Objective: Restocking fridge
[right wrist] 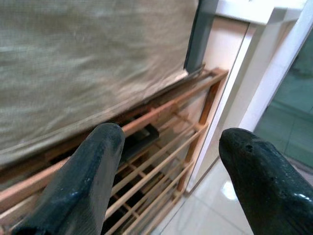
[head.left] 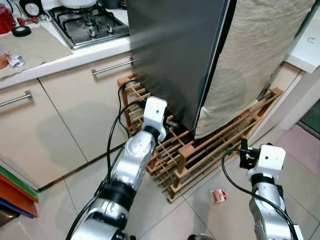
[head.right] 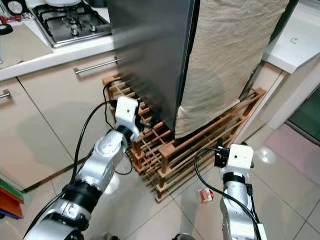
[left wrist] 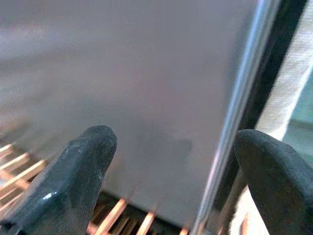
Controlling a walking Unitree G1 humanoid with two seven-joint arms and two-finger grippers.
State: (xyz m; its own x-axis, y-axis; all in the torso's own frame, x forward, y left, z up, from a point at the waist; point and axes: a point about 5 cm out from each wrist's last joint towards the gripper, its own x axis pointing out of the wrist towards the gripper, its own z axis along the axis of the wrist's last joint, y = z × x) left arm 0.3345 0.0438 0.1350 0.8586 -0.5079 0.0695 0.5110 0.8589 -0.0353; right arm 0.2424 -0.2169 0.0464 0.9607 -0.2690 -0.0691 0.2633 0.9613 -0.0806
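Fridge (head.left: 172, 55), tall and grey, standing on a low wooden rack (head.left: 210, 150) on the tiled floor (head.left: 210, 215), its dark door shut, with the lower corner above the rack's slats. Beige cloth (head.left: 250, 60) draped over the fridge's side round the corner from that door, hanging down to the rack. Left gripper (left wrist: 171, 176) reached forward and low, right at the bottom edge of the grey door, fingers (left wrist: 78, 176) spread wide with the door's bright metal edge between them, not touching it as far as can be seen. Right gripper (right wrist: 171, 176) held lower and well apart from the fridge, above the floor, pointing toward the rack and the cloth's hem, fingers (right wrist: 83, 181) likewise spread and closed on nothing. Small red-and-white packet (head.left: 218, 195) lying on the tiles near the rack's front corner, between the two arms. Cream cabinets (head.left: 65, 125) with bar handles to the left, under a pale worktop (head.left: 65, 57) carrying a gas hob (head.left: 87, 25), a roll of black tape (head.left: 21, 31) and a red item at the far corner. Coloured folders (head.left: 17, 195) leaning at the left edge of the floor.
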